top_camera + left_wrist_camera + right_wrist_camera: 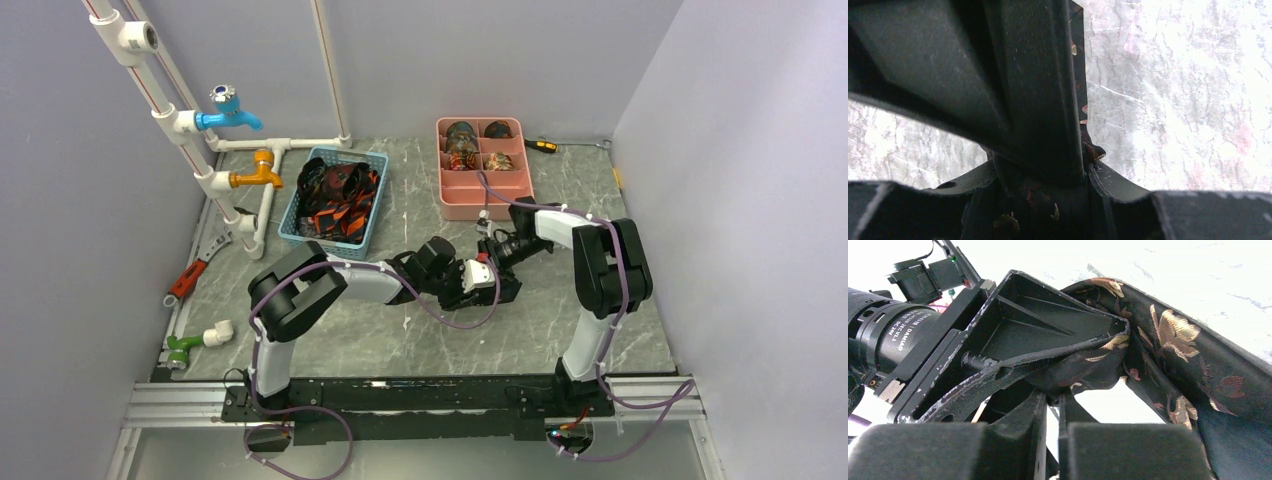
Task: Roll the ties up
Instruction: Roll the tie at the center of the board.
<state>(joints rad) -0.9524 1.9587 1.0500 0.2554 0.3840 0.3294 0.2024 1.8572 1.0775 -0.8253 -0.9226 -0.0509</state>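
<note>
A dark tie [1173,340] with gold and red leaf patterns is held in my left gripper near the table's middle. My right gripper [1053,397] is closing at a fold of it. The fabric drapes over the left gripper's black triangular finger [1048,330]. In the left wrist view my left gripper [1040,175] is closed round the dark tie [1079,90], with a black finger of the other gripper filling the upper frame. From above, the left gripper [478,283] and right gripper [497,252] touch tip to tip, and the tie is mostly hidden there.
A blue basket [292,215] at the back left holds several loose ties [335,195]. A pink divided tray [465,190] at the back holds rolled ties [462,135]. White pipes with taps [235,115] line the left side. A red wrench [185,280] and a screwdriver [541,146] lie on the table.
</note>
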